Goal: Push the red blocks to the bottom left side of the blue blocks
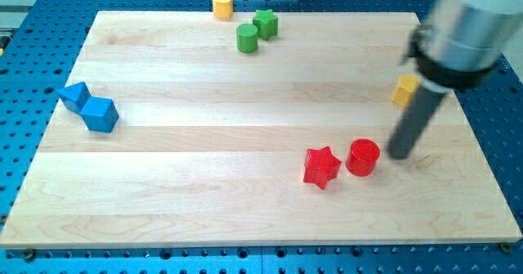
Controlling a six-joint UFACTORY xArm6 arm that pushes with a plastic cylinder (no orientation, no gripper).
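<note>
A red star block (321, 167) and a red cylinder block (363, 157) lie side by side at the board's lower right. Two blue blocks sit touching at the view's left edge of the board: a blue block (75, 96) at upper left and a blue cube-like block (101, 114) just right and below it. My tip (400, 154) rests on the board just right of the red cylinder, a small gap apart from it. The dark rod rises up and right from it.
A yellow block (404, 90) lies right of centre, partly behind the rod. A green cylinder (247, 38) and green star (265, 23) sit near the top centre. A yellow heart-like block (222, 5) lies at the top edge. The wooden board (204, 192) stands on a blue perforated base.
</note>
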